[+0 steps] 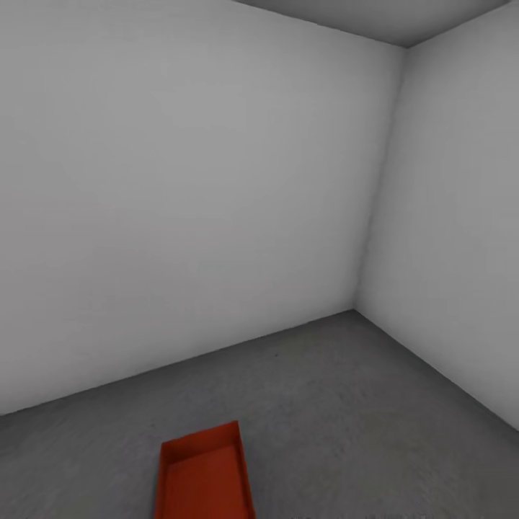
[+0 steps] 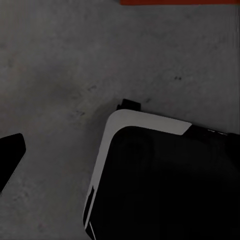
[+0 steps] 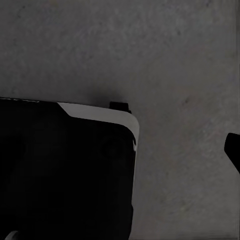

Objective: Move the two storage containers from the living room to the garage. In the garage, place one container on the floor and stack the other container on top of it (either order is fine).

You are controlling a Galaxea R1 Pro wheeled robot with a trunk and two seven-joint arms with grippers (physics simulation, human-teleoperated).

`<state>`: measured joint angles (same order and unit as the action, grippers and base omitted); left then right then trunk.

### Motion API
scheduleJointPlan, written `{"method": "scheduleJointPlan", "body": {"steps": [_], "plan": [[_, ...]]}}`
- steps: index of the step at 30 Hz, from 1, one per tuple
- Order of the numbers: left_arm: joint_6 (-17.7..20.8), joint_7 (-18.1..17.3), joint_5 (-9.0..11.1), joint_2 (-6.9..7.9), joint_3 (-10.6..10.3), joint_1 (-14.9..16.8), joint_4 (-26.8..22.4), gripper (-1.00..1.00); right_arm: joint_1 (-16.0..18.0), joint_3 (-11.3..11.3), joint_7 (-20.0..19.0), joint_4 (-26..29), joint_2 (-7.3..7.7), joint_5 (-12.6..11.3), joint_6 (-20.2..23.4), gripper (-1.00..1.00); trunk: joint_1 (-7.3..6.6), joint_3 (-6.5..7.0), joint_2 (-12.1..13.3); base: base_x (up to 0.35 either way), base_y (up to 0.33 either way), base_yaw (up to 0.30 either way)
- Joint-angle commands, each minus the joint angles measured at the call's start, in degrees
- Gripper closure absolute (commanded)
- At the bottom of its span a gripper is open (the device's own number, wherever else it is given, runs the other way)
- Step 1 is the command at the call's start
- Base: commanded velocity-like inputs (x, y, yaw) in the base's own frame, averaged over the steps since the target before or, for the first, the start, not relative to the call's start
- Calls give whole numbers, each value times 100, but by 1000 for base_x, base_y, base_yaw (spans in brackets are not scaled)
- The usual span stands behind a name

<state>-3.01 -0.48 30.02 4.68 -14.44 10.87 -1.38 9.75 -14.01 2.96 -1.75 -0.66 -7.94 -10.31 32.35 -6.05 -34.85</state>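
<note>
One storage container sits open-topped on the concrete floor, near the white wall. Grip state of both grippers: cannot tell.

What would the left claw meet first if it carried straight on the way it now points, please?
Most likely the grey concrete floor: the left wrist view looks down onto it. The robot's dark base sits off to one side, and depth is hard to judge.

Two plain white walls meet at a corner toward the right of the head view, one running broad across the view, the other angling along the right edge. A strip of grey ceiling shows above them.
</note>
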Motion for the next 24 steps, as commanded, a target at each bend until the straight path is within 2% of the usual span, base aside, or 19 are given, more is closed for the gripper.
{"method": "scheduleJointPlan", "body": {"steps": [1, 24], "plan": [[-15, -5, 52, 3, -49, 2, 0, -100, 9, -49, 10, -19, -4, -58, -33, -100, 2, -10, -9, 0, 0, -290], [-17, -5, 57, -11, -34, 2, -3, -100, 10, -49, 3, -19, -4, -59, -23, -100, 2, -10, -9, 0, 0, -290]]}}
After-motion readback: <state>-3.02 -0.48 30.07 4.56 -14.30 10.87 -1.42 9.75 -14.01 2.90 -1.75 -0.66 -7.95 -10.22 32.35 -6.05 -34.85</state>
